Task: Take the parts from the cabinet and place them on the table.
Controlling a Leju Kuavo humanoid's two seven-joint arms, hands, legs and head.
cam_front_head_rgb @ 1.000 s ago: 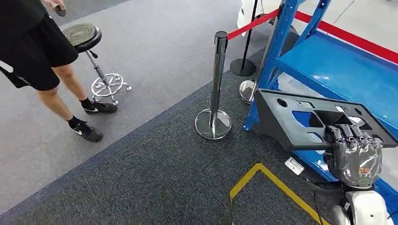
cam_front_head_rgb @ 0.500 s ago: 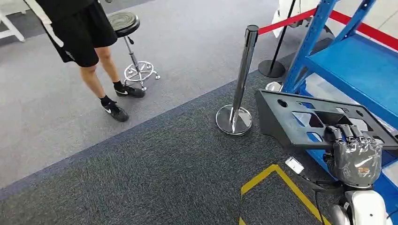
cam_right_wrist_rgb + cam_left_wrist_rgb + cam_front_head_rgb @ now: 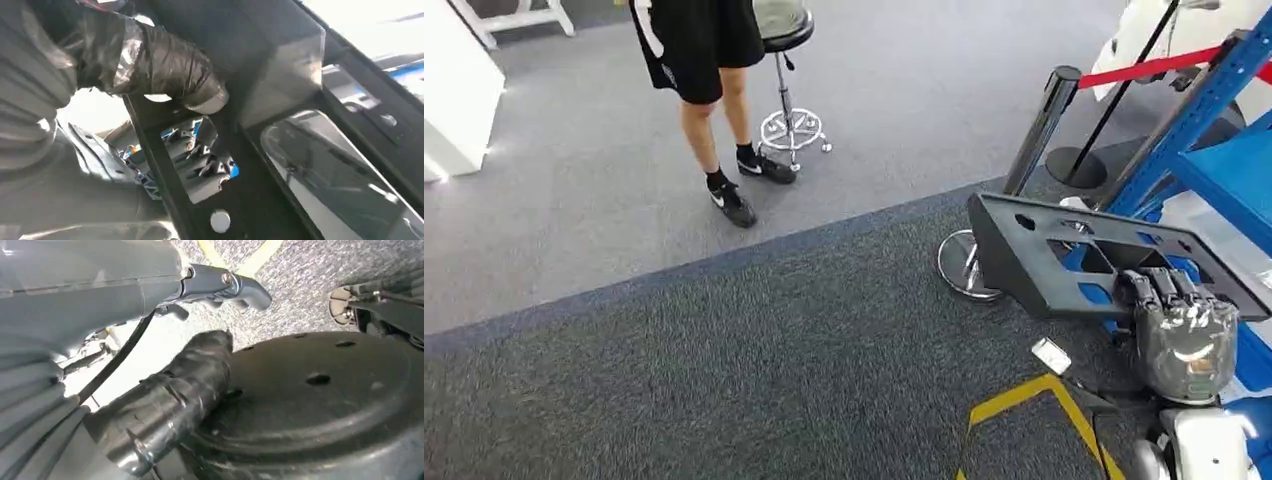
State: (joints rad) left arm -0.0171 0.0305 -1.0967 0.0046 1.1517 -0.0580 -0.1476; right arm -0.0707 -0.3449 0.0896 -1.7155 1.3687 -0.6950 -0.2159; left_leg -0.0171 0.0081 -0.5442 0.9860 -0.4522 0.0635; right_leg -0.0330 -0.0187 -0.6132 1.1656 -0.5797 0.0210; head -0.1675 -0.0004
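Evidently, the black panel [image 3: 1064, 265] is gripped at its near edge by the right hand [image 3: 1184, 335], held level and clear of the blue cabinet [image 3: 1214, 170] for carrying; the left hand's [image 3: 165, 395] grasp cannot be told.

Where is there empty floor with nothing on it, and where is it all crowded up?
The dark carpet is bare, between the grey floor strip in front of the person and the yellow line. It is crowded at the right: the right hand holds the black part beside the stanchion base and the blue rack.
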